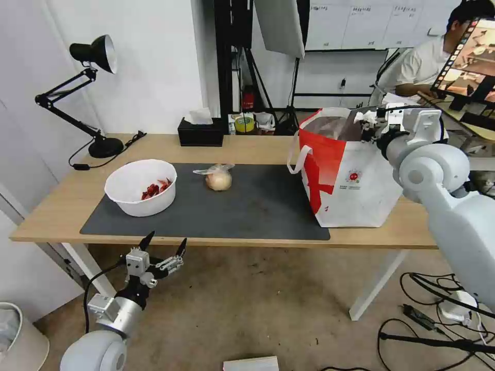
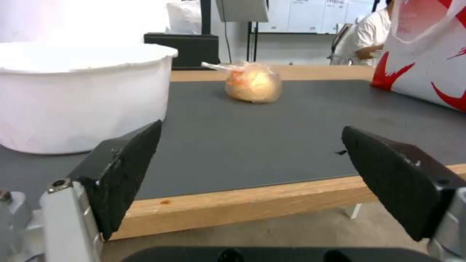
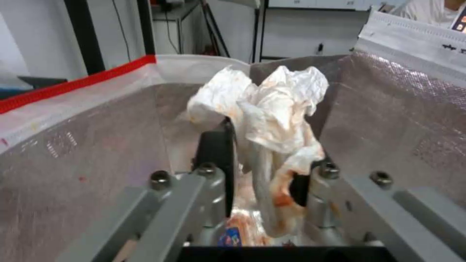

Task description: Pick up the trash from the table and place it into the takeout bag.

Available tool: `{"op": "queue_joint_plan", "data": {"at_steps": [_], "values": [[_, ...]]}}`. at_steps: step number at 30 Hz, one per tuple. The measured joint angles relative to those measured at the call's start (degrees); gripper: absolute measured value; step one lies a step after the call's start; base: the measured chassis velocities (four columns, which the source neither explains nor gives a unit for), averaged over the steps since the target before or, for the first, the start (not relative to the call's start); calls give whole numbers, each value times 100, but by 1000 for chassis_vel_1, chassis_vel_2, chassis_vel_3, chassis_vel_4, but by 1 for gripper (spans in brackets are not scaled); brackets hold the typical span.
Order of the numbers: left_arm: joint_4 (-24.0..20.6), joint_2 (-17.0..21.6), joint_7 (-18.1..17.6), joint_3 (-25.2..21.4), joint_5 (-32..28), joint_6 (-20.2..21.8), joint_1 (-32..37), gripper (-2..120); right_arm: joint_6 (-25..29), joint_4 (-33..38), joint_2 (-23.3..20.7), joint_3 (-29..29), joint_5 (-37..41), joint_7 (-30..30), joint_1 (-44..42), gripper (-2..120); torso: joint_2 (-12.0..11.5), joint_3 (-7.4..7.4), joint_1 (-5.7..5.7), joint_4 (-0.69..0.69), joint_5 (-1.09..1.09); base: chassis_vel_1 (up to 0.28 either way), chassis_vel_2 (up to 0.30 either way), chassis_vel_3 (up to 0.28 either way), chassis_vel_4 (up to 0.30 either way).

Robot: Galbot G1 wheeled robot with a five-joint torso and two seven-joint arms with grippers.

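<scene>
Right wrist view puts the right gripper (image 3: pixel 264 171) just inside the mouth of the takeout bag (image 3: pixel 87 145), its jaws pinched on a crumpled tissue (image 3: pixel 272 109) stained orange-red, foil lining on every side and something printed lying at the bottom. From the head view, that arm reaches over the bag's rim (image 1: pixel 330 111), and the bag stands on the table (image 1: pixel 258 147) at the mat's (image 1: pixel 258 206) right end. Going by this, the step in hand looks like dropping the tissue: the jaws would need to part while they hang over the opening, so the tissue falls inside rather than catching on the rim, and it may cling to the pads since it is bunched between them. Two pieces of trash are left on the mat, well apart from the bag: the white bowl (image 1: pixel 141 186) with red scraps at the far end from the bag, and a clear bag around a beige lump (image 1: pixel 218 178) between bowl and takeout bag, nearer the bowl. The left gripper (image 1: pixel 164 246) hangs just off the table's near edge in front of the bowl, fingers (image 2: pixel 123 171) spread wide and holding nothing.
</scene>
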Motion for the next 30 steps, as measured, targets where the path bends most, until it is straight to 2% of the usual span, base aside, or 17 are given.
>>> {"op": "queue_joint_plan", "data": {"at_steps": [3, 4, 5, 6, 7, 9, 10, 13, 15, 19, 21, 23, 25, 27, 28, 29, 30], "values": [[-39, 5, 13, 9, 0, -2, 4, 100, -59, 44, -35, 0, -9, -22, 0, 34, 0, 0, 0, 0, 0, 0, 0, 0, 0], [-49, 5, 16, 16, 0, -2, 1, 100, -67, 55, -55, -3, -11, -29, 4, 41, 0, -1, 0, 0, 0, 0, 0, 0, 0], [-50, 5, 16, 17, 0, -2, 0, 100, -67, 55, -57, -3, -11, -30, 5, 41, 0, 0, 0, 0, 0, 0, 0, 0, 0], [-54, 0, 16, 20, 0, -2, -5, 100, -69, 56, -81, -8, -11, -37, 21, 47, 0, 0, 0, 0, 1, 0, 0, 0, 0], [-54, 0, 16, 20, 0, -2, -5, 100, -69, 56, -81, -8, -11, -37, 21, 47, 0, 0, 0, 0, 1, 0, 0, 0, 0], [-59, -16, 17, 24, -1, -2, 0, 100, -68, 57, -131, -9, -11, -69, 39, 59, 0, 0, 0, 0, 0, 0, 0, 0, 0], [-59, -16, 17, 24, -1, -2, 0, 100, -68, 57, -131, -9, -11, -69, 39, 59, 0, 0, 0, 0, 0, 0, 0, 0, 0], [-62, -32, 18, 26, -1, -2, 8, 100, -59, 57, -152, 17, -14, -112, 14, 69, 0, -1, 0, 0, 0, 0, 0, 0, 0], [-63, -47, 18, 29, -1, -2, 12, 100, -41, 78, -159, 52, -18, -129, -36, 81, 0, 0, 0, 0, 0, 0, 0, 0, 0], [-65, -54, 17, 29, -1, -1, 11, 100, 5, 79, -160, 61, -27, -136, -50, 90, 0, -1, 0, 0, 1, 0, 0, 0, 0], [-79, -65, 16, 29, -1, 2, 9, 100, 311, 74, -160, 64, -27, -289, -72, 99, 0, -1, 0, 0, 0, 0, 0, 0, 0], [-80, -66, 15, 26, -1, 3, 9, 100, 512, 73, -158, 64, -17, -439, -92, 100, 0, -1, 0, 0, 0, 0, 0, 0, 0], [-81, -67, 15, 16, -1, 5, 4, 100, 1339, 127, -105, 41, -18, -1136, -191, 100, 0, 0, 0, 0, 0, 0, 0, 0, 0], [-81, -67, 15, 15, -1, 5, 3, 100, 1457, 147, -95, 29, -18, -1232, -209, 100, 0, -1, 0, 0, 1, 0, 0, 0, 0], [-77, -68, 13, 10, -1, 5, -2, 100, 1906, 237, -51, -35, -24, -1598, -301, 100, 0, -1, 0, 0, 0, 0, 0, 0, 0], [-77, -68, 13, 10, -1, 5, -2, 100, 1906, 237, -51, -35, -24, -1598, -301, 100, 0, -1, 0, 0, 0, 0, 0, 0, 0], [-71, -73, 12, 9, -2, 5, -4, 100, 2141, 311, -18, -98, -41, -1763, -367, 100, 0, -1, 0, 0, -1, 0, 0, 0, 0]]}}
